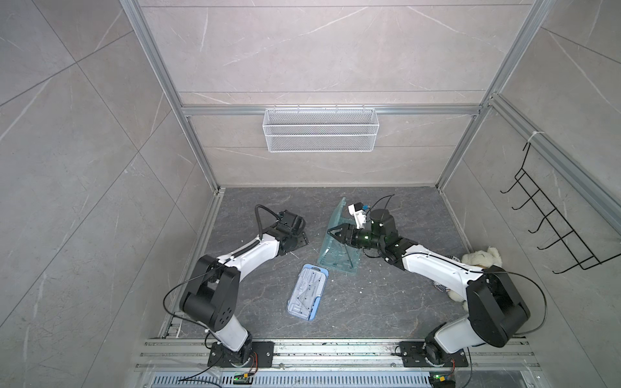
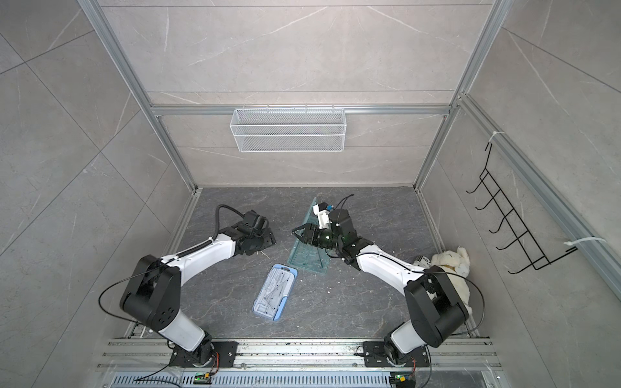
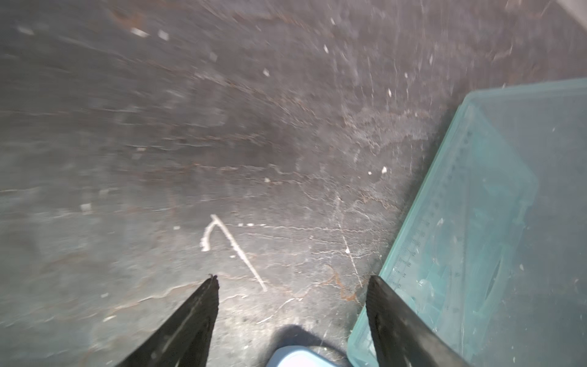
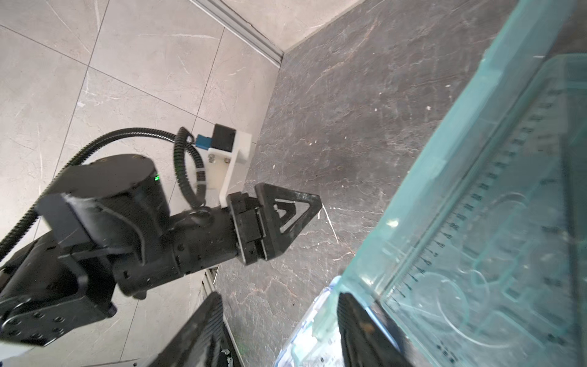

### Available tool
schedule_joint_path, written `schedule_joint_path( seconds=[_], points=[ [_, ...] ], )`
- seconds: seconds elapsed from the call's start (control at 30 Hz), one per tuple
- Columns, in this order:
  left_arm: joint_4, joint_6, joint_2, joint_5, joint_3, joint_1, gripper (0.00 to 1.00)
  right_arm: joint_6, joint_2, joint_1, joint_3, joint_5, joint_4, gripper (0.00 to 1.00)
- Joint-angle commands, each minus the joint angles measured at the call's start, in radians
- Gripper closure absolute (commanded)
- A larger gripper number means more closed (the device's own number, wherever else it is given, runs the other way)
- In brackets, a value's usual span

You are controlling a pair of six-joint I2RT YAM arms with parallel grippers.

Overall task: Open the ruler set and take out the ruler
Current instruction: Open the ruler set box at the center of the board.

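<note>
The ruler set [image 1: 337,250] [image 2: 307,257] is a clear teal case near the middle of the dark floor. It appears opened, one half flat and the other raised steeply. A graduated ruler [image 4: 476,197] [image 3: 413,254] shows through the teal plastic. My right gripper [image 1: 331,233] [image 2: 297,233] [image 4: 279,297] is open at the raised half's left edge. The teal edge reaches in between its fingers, close to the tip of one finger [image 4: 359,327]. My left gripper [image 1: 300,240] [image 2: 268,240] [image 3: 293,279] is open low over bare floor, left of the case.
A blue-rimmed clear box [image 1: 307,292] [image 2: 275,291] lies shut on the floor in front of the teal case. A white plush toy [image 1: 480,258] sits by the right wall. A wire basket [image 1: 319,129] hangs on the back wall and a black hook rack [image 1: 554,228] on the right wall.
</note>
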Motion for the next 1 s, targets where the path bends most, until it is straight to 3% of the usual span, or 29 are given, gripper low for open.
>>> schedule_joint_path(
  seconds=[0.0, 0.33, 0.7, 0.97],
  points=[
    [0.008, -0.055, -0.109, -0.094, -0.063, 0.022, 0.24, -0.064, 0.059, 0.039, 0.06, 0.028, -0.061, 0.36],
    [0.023, -0.048, -0.191, -0.072, -0.138, 0.07, 0.24, -0.3, 0.076, 0.206, 0.218, 0.203, -0.262, 0.25],
    [0.004, -0.024, -0.221, -0.073, -0.121, 0.079, 0.24, -0.393, 0.008, 0.216, 0.239, 0.278, -0.371, 0.24],
    [-0.017, 0.053, -0.303, -0.097, -0.113, 0.079, 0.24, -0.432, -0.095, 0.179, 0.197, 0.473, -0.564, 0.31]
  ],
)
